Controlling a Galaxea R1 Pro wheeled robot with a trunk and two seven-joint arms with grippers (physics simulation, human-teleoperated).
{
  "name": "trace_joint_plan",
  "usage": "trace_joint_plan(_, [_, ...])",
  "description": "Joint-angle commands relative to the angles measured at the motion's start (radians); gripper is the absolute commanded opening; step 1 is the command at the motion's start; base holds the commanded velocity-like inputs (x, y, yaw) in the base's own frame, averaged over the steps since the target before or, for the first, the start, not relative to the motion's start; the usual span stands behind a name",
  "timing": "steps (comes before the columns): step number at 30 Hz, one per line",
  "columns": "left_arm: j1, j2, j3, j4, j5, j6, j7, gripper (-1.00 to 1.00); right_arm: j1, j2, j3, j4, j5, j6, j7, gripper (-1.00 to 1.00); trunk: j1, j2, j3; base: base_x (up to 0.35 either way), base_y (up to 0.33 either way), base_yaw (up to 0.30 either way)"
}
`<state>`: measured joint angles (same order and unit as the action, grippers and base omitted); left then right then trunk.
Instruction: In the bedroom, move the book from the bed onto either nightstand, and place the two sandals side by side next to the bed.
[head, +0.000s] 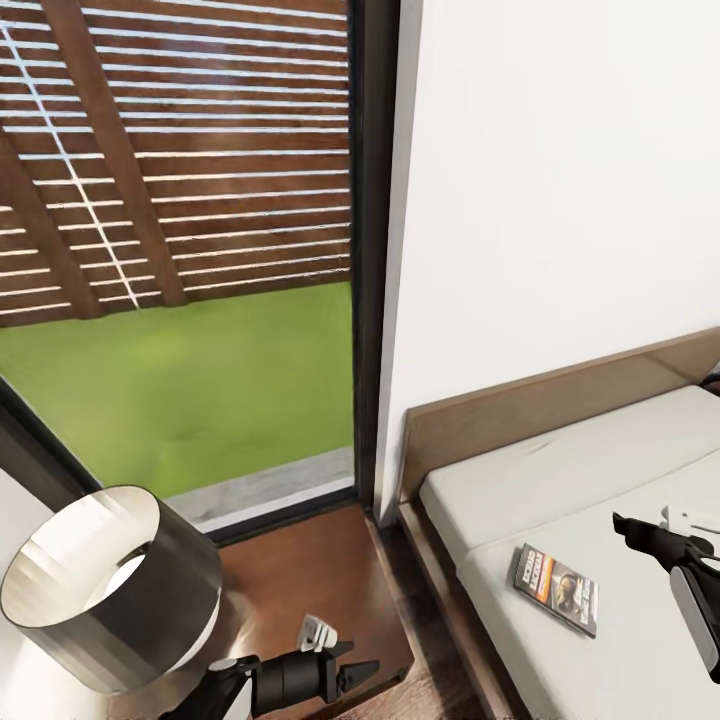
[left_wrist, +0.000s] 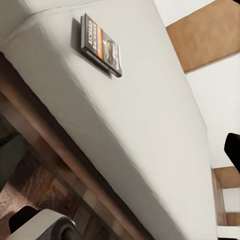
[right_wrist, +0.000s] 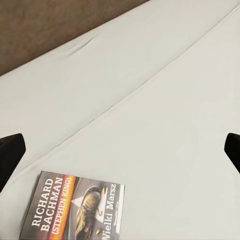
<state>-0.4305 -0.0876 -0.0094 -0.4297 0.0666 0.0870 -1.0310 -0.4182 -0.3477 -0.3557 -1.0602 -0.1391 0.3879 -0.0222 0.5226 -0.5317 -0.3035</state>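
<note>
The book (head: 557, 588) lies flat on the pale mattress of the bed (head: 560, 480), near the edge that faces the nightstand (head: 300, 570). Its dark and orange cover with white lettering reads clearly in the right wrist view (right_wrist: 75, 207). My right gripper (head: 628, 530) hovers open just above the mattress, a short way beyond the book, its fingertips (right_wrist: 10, 155) spread wide with nothing between them. My left gripper (head: 358, 662) hangs open over the nightstand's front corner, and its wrist view looks across at the book (left_wrist: 101, 46). The sandals are out of view.
A lamp with a grey drum shade (head: 110, 590) stands at the nightstand's left side. A tall black-framed window (head: 370, 250) shows the slatted fence and grass. The brown headboard (head: 540, 400) runs along the white wall. The bed frame (left_wrist: 55, 150) borders a strip of wood floor (left_wrist: 30, 185).
</note>
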Motion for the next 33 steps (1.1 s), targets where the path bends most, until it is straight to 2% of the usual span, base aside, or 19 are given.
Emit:
trace_joint_plan(1, [-0.001, 0.0, -0.001, 0.0, 0.007, 0.009, -0.003, 1.0, -0.001, 0.0, 0.0, -0.001, -0.01, 0.005, -0.002, 1.0, 0.0, -0.002, -0.003, 0.0, 0.0, 0.0])
trace_joint_plan(33, [-0.001, 0.0, -0.001, -0.001, 0.007, 0.009, -0.004, 1.0, -0.001, 0.0, 0.0, -0.001, -0.01, 0.005, -0.002, 1.0, 0.0, -0.002, -0.054, 0.0, 0.0, 0.0])
